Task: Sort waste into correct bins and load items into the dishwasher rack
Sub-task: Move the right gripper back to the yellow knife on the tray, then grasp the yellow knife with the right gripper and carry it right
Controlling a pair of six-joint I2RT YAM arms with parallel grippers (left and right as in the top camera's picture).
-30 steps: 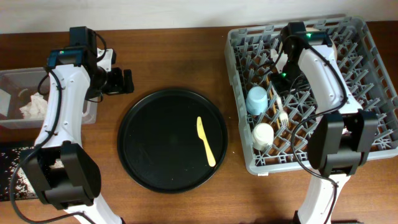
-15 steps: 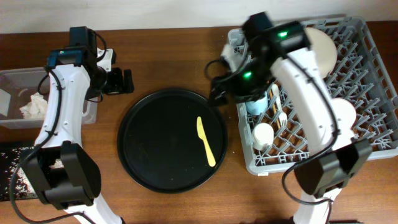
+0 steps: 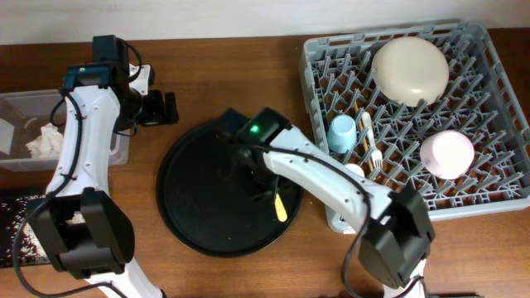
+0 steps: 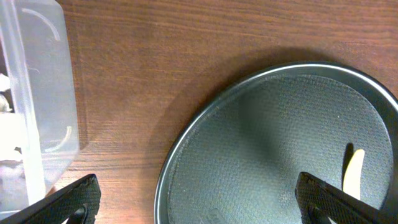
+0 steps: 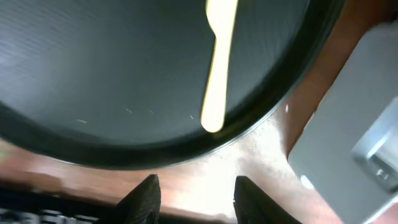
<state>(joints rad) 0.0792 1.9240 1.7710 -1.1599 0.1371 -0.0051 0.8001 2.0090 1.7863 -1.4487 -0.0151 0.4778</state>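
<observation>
Over the counter (image 3: 232, 74), seen from above, the grey dishwasher rack (image 3: 497, 124) sits at the right. It holds a cream plate (image 3: 410, 70), a pink bowl (image 3: 447, 155), a blue cup (image 3: 340, 134) and a pale fork (image 3: 374, 153) among its pegs. A round black tray (image 3: 190, 207) lies mid-counter with a pale yellow utensil (image 3: 280, 207) on it. The right claw (image 3: 269, 189) hangs above the tray just beside that utensil, too dark to read from here. The left claw (image 3: 170, 108) hovers near the tray's far-left rim. A clear tub (image 3: 16, 116) with crumpled tissues (image 3: 45, 142) stands at the left edge, with a black bin (image 3: 12, 223) below it.

From the left wrist, the left claw (image 4: 202, 202) is spread wide and holds nothing. The tub (image 4: 37, 93) is to its left and the tray (image 4: 261, 143) and utensil (image 4: 353, 174) to its right.

From the right wrist, the right claw (image 5: 196, 202) is spread and empty above the tray's rim. The utensil (image 5: 217, 68) lies beyond its fingertips (image 5: 143, 199), untouched, and a corner of the rack (image 5: 348, 143) shows at the right.
</observation>
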